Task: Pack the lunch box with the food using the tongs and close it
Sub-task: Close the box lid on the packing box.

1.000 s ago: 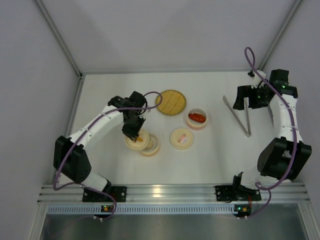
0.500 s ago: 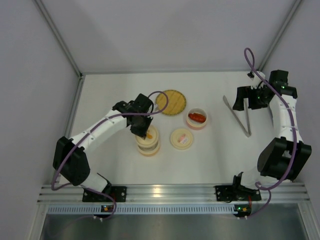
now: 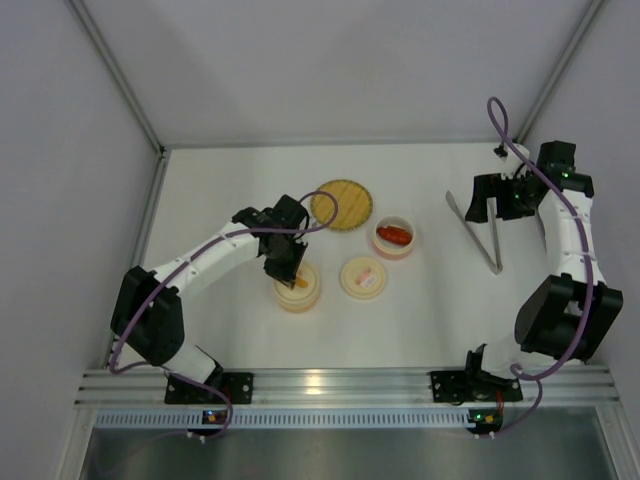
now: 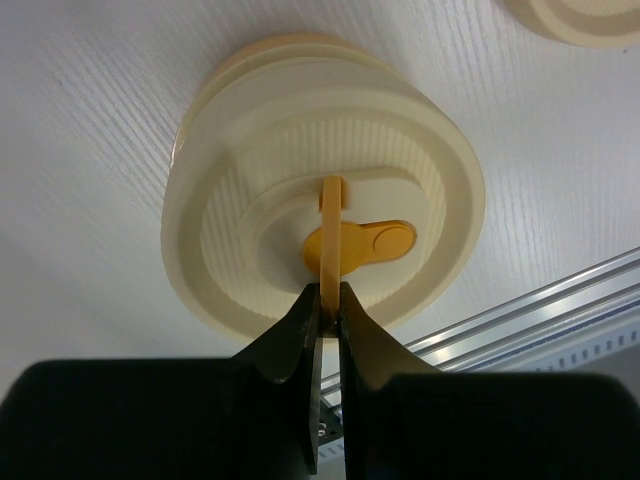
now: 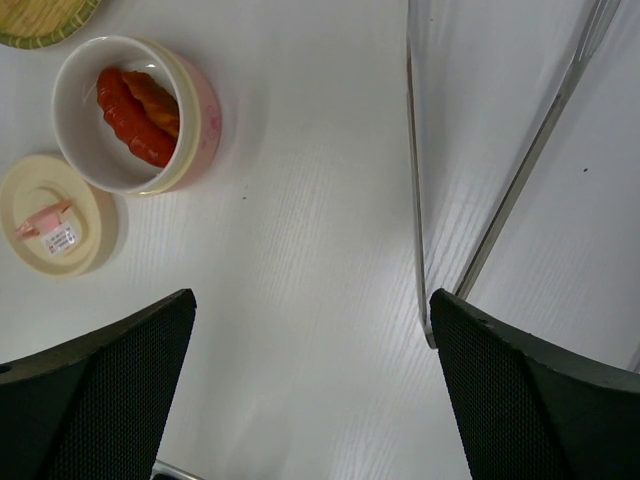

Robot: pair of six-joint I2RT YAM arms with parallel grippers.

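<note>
My left gripper (image 3: 287, 262) (image 4: 328, 300) is shut on the upright orange tab (image 4: 335, 235) of a round cream lid (image 4: 320, 190). The lid covers a pink-cream lunch box bowl (image 3: 297, 300), whose edge peeks out behind the lid (image 4: 270, 45). Whether the lid is fully seated I cannot tell. Red sausage pieces (image 3: 394, 236) (image 5: 130, 105) lie in a second, uncovered pink bowl (image 5: 205, 110). The silver tongs (image 3: 482, 235) (image 5: 414, 180) lie flat on the table at the right. My right gripper (image 3: 484, 203) (image 5: 310, 300) hangs open over the table beside them, holding nothing.
Another cream lid (image 3: 363, 277) (image 5: 55, 225) with a pink tab lies between the two bowls. A woven round plate (image 3: 342, 204) (image 5: 40, 20) sits behind them. Grey walls enclose the table, and an aluminium rail (image 3: 340, 385) runs along the near edge.
My left arm has carried the cream lid rightward from beside the bowl to over it and lowered it onto the bowl. The right arm has not moved.
</note>
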